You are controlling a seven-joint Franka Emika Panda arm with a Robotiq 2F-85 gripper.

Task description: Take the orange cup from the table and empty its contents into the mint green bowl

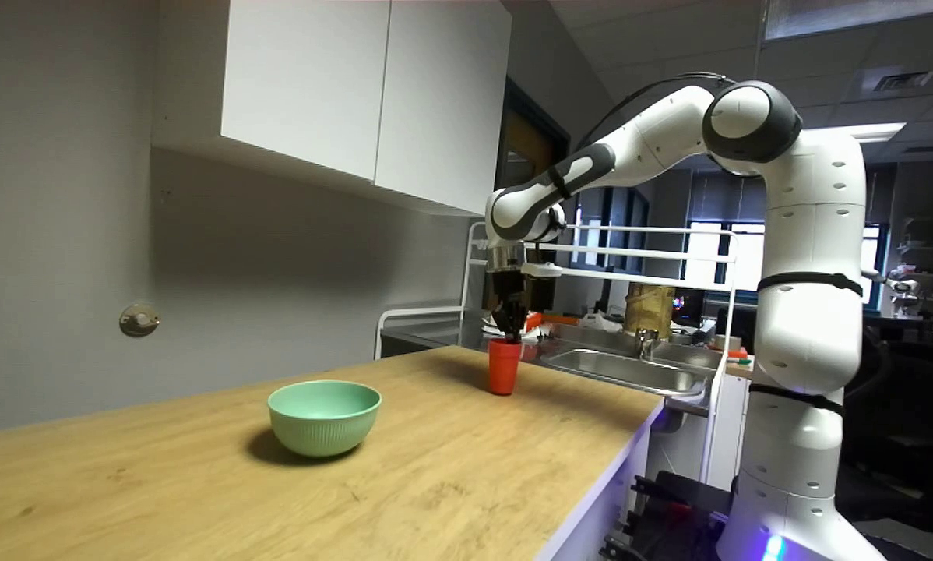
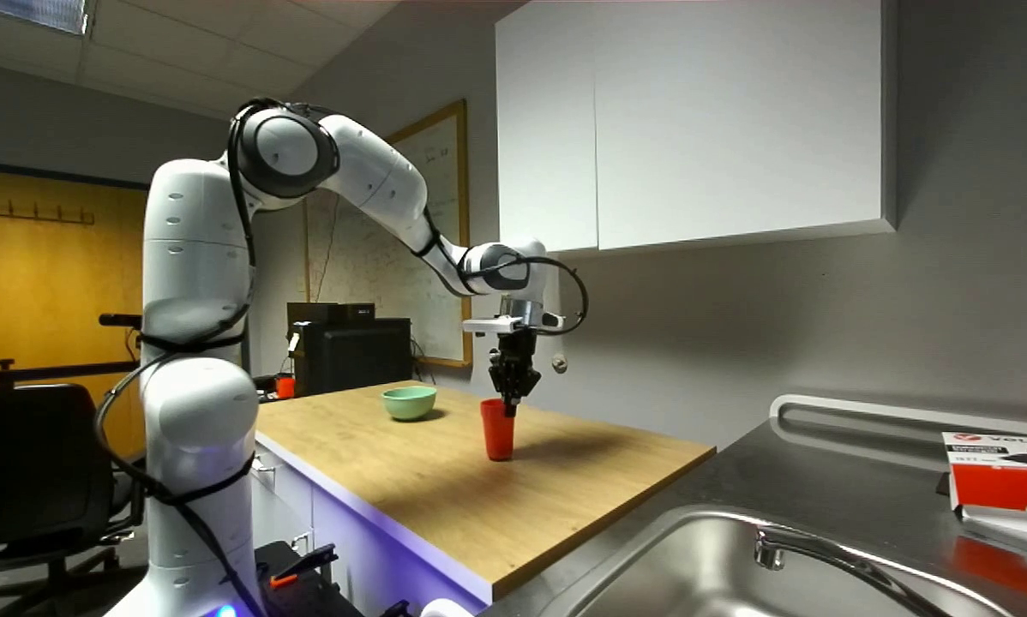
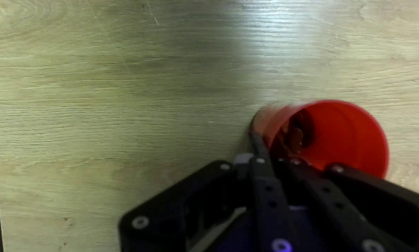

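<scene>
While claw [image 2: 511,404] pinches one cup [image 1: 503,368], one bowl [image 1: 323,431]

On the table [image 1: 435,499]: mint green bowl [image 1: 325,432], orange cup [image 1: 503,368]

Runs long, light wood grain with a few knots. Has pale edge along the long side, tinted purple in both exterior views. Catches bright glare [image 3: 283,28] at top of wrist view; shows thin scratch [image 3: 153,14] upper left there, brown specks [image 3: 66,219] lower left. Carries bowl right side up, ribbed outside. Carries cup too, about upright, well apart from bowl, nearer the short end with the brown edge. Seems to bear cup on its base; can't confirm full contact. Takes soft shadow [image 1: 264,448] under bowl and beside cup.
</scene>
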